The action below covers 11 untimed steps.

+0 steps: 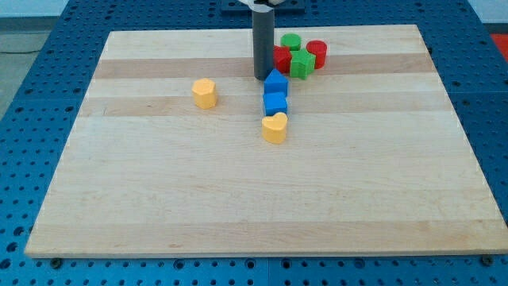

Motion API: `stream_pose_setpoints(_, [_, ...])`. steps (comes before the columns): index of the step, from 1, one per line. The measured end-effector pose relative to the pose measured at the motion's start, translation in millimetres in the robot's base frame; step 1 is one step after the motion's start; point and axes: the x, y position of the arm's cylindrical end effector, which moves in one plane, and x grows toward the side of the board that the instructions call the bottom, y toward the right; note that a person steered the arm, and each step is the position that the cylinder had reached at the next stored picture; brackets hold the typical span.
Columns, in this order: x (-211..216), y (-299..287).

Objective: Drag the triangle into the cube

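2 blue blocks are sitting in the upper middle of the frame on the pale wooden counter (159, 191): a blue triangle (276, 82) touching a blue cube (275, 102) just below it. My tip (263, 77), a plain dark rod with no end effector jaws to open or close, is resting just left of the triangle. Below the cube, a yellow heart (275, 128) is lying; a yellow hexagon (205, 93) is sitting well to the left.

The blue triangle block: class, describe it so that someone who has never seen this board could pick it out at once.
Start at the wooden board and find the dark rod standing near the view's top, with my tip on the wood. Just to the view's right of my tip is the blue triangle block, directly above the blue cube. Its upper end is pointed, unlike the square cube.
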Motion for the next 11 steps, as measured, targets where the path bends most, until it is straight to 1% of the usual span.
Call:
stream_pose_setpoints(1, [0.0,-0.4])
stream_pose_setpoints(2, [0.2,14.1])
stream_pose_setpoints(4, [43.3,21.1])
stream_pose_setpoints(5, [48.3,31.1])
stream_pose_setpoints(6, [27.9,87.0])
stream_pose_setpoints(7, [20.6,108.1])
stream_pose_setpoints(8, [53.4,100.2])
stream_pose_setpoints(9, [76.8,67.1])
stream_pose_setpoints(10, [76.8,42.1])
stream_pose_setpoints(11, [55.3,51.0])
